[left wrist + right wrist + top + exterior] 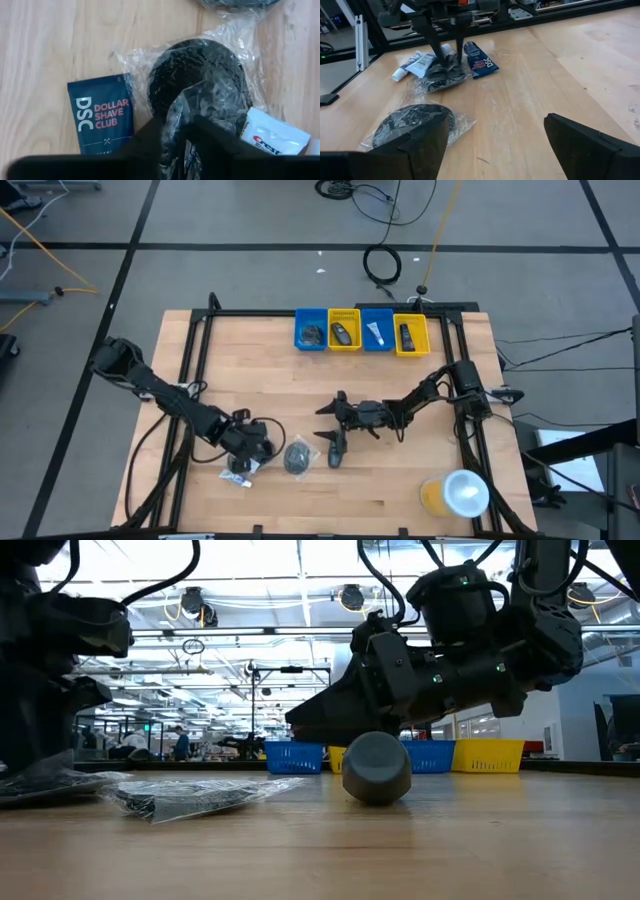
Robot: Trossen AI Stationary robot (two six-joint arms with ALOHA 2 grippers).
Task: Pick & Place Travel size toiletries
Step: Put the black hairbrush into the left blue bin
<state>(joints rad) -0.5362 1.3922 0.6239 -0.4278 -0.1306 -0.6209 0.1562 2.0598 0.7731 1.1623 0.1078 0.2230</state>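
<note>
My left gripper [175, 145] stands over a small pile at the table's near left and is shut on a clear-wrapped dark round piece [200, 80]. Beside that piece lie a blue Dollar Shave Club sachet [102, 120] and a white Crest tube [272, 132]. A second clear-wrapped dark round piece [298, 456] lies flat between the two grippers. My right gripper [325, 425] hovers low near the table's middle, open, fingers pointing toward the left edge. A dark grey cylindrical item [377, 768] lies on the table below it. My left gripper pinches the clear wrap [175, 117] at the edge of the dark round piece between its two fingers. The fingers [435, 40] come from above, pointing down. The piece [442, 75] sits bunched below them, its lower part on the table among the pile.
Along the far edge stand two blue and two yellow bins [362, 330] in a row, each with an item inside. A large yellow cup with a white lid [457, 494] lies at the near right corner. Bare wood shows between the bins and the grippers.
</note>
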